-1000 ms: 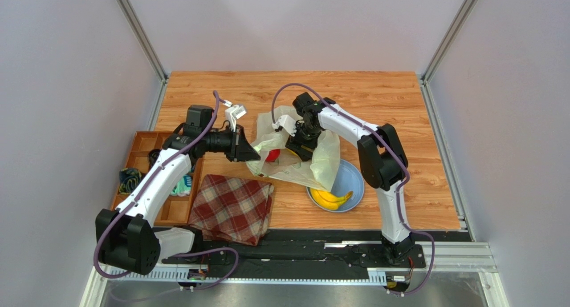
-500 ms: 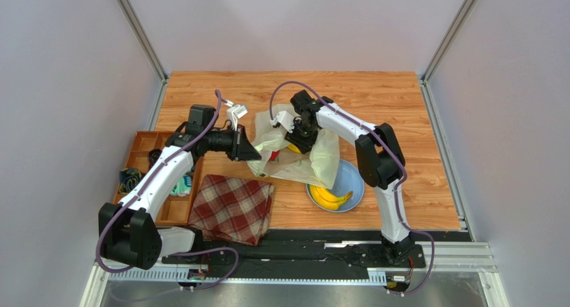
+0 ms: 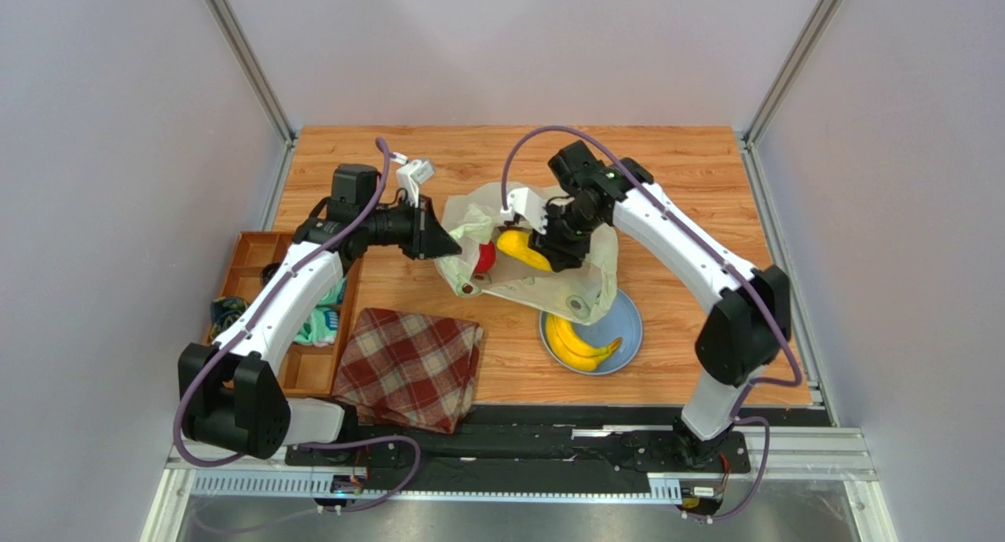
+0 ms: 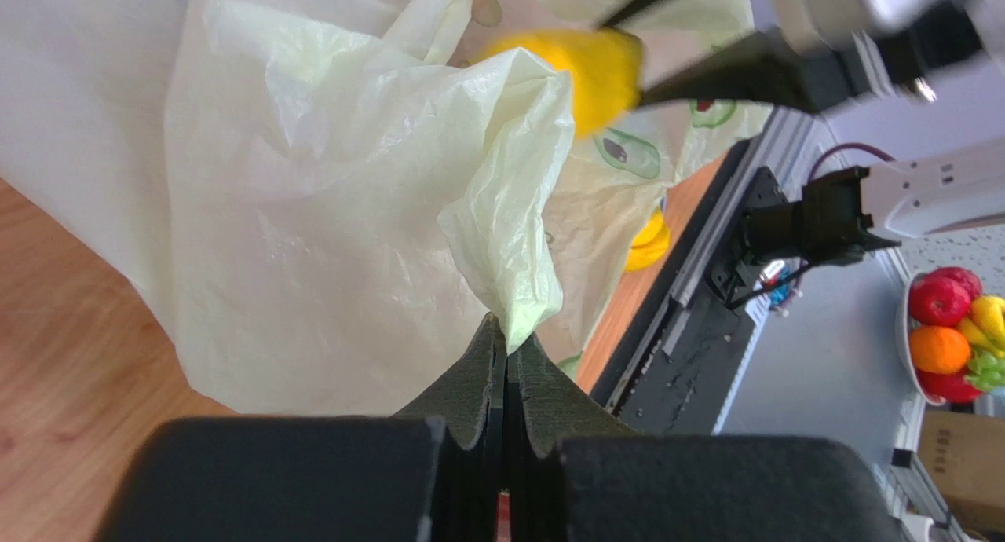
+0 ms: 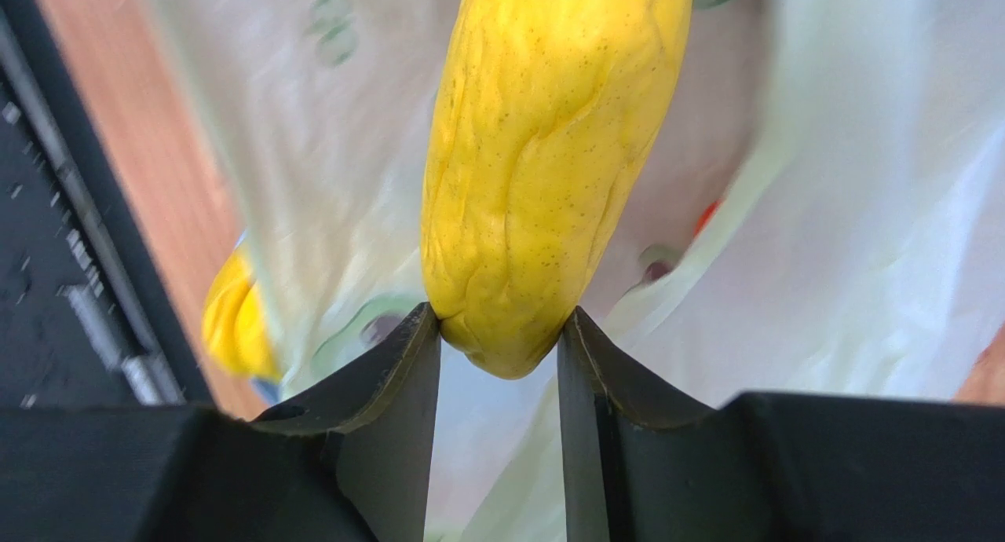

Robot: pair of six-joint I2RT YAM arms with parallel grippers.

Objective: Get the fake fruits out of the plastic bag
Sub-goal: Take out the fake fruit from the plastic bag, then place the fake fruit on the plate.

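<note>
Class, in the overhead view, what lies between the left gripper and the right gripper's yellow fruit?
In the top view, the bunched plastic bag and a red fruit inside it lie between the left gripper and the yellow fruit.

A wooden worktop [image 3: 661,165] is enclosed on three sides by pale grey walls [image 3: 118,153], joined at the far corners by aluminium posts [image 3: 242,53]. Its near edge is bounded by a black rail [image 3: 531,428].

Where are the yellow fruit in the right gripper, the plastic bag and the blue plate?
yellow fruit [image 5: 543,153], right wrist view, middle of its body
plastic bag [image 4: 330,212], left wrist view, crinkled side
blue plate [image 3: 625,322], top external view, bare right part
</note>
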